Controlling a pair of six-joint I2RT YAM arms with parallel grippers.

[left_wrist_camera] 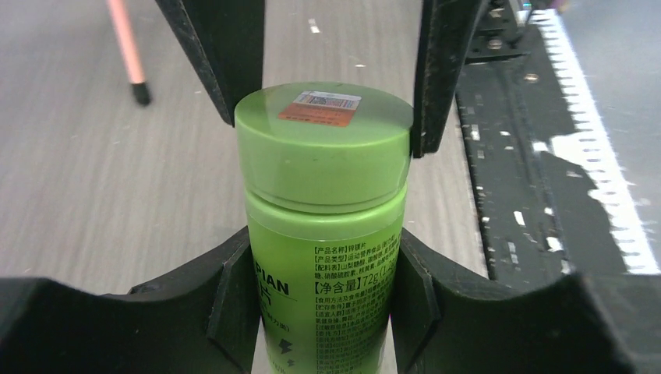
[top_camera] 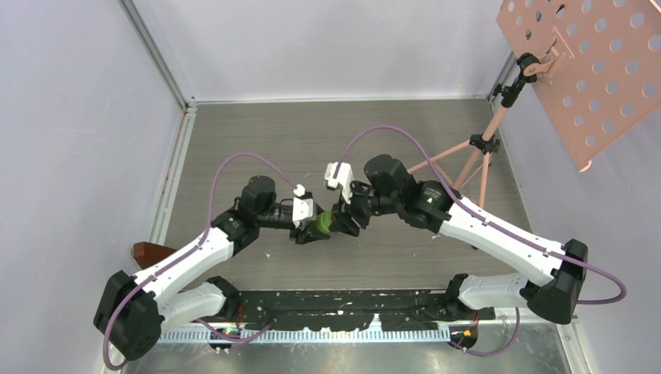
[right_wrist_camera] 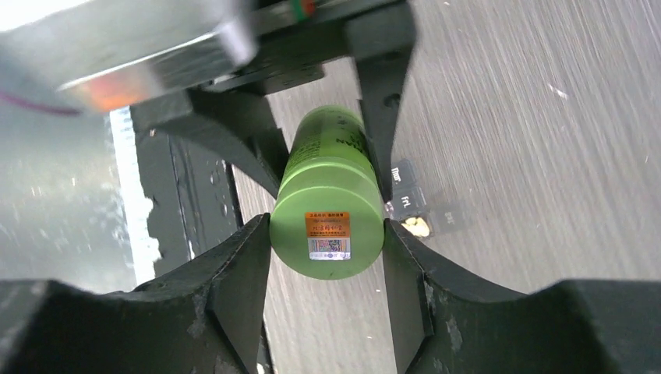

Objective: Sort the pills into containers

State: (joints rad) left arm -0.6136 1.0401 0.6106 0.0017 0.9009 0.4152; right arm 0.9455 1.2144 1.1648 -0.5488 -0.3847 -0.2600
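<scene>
Grey wood-grain table (top_camera: 312,140) lies under both grippers (top_camera: 316,228) (top_camera: 343,220) clamped on the green bottle (top_camera: 321,224).

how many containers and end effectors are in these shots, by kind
green bottle: 1
dark-grey case, on the table under the bottle: 1
end effectors, left and right, both on the bottle: 2
total: 4

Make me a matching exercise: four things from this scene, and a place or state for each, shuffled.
1 left gripper
2 right gripper
3 dark-grey case
4 tripod stand

A pink, upright
B jaws around the green bottle at its cap
C flat on the table
D jaws around the green bottle's body

Pairs: 1-D, 2-B, 3-C, 4-A
</scene>
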